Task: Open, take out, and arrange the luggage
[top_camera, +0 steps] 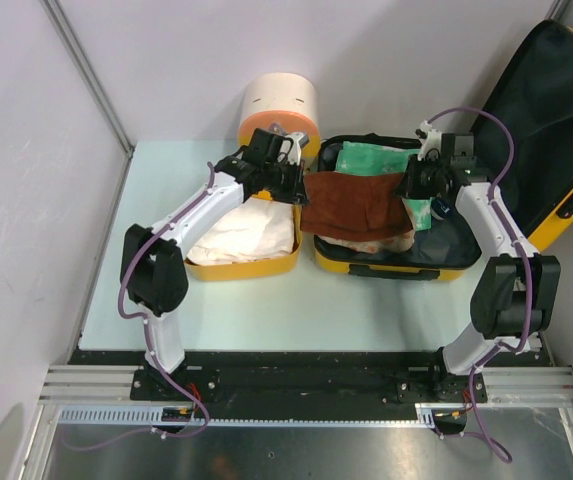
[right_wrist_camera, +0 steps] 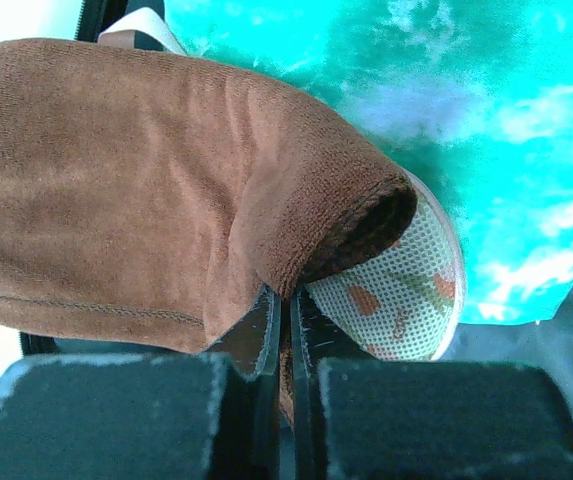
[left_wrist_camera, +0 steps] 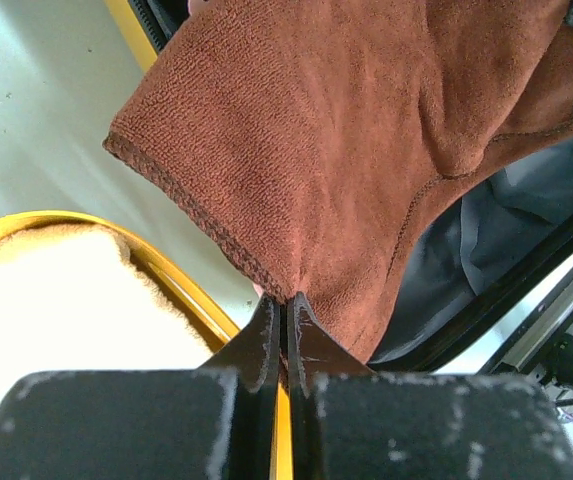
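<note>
Gaping yellow luggage [top_camera: 338, 260], dark lining, brown towel [top_camera: 351, 205] over it.

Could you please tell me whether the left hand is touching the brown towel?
Touching. The left wrist view shows the left hand pinched shut on a corner of the brown towel.

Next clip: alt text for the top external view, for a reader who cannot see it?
Two robot claws hold a brown towel stretched above the open yellow luggage, the left claw at its left edge and the right claw at its right. A smaller yellow tub holding white cloth sits left of it.
</note>
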